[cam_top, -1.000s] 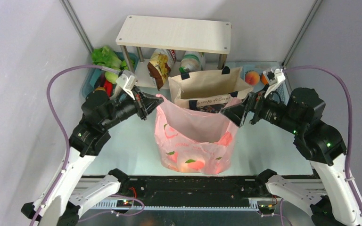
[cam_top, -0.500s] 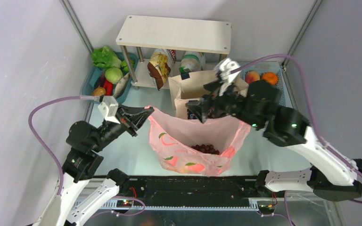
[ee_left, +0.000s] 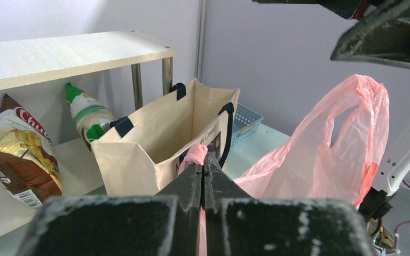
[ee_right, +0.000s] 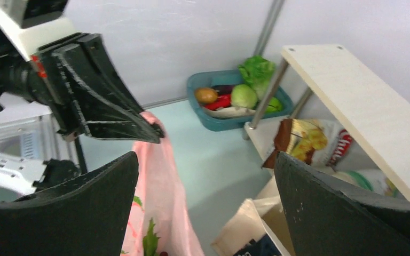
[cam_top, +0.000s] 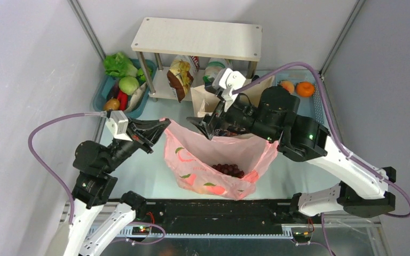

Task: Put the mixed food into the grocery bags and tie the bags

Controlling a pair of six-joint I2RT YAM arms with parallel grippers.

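**A:** Two bags out, and the pink plastic bag (cam_top: 213, 154) is the live one. The left gripper (cam_top: 162, 125) has its fingers pressed together on the bag's left handle, holding the mouth open.

**B:** Its wrist view agrees: pink film is pinched right at the fingertips (ee_left: 192, 181). The grape bunch (cam_top: 227, 169) sits at the bottom of that bag, below the right fingers and on their near side.

**A:** The right gripper (cam_top: 205, 127) hovers over the far rim, fingers spread wide, nothing between them.

**B:** What's next, then? I'd say the pink bag's left handle. It is pinched in the left fingers, to the left of the right fingers.

**A:** The right arm is free, while the left is busy with the bag. The left fingers are right at that handle, so that approach looks tight.
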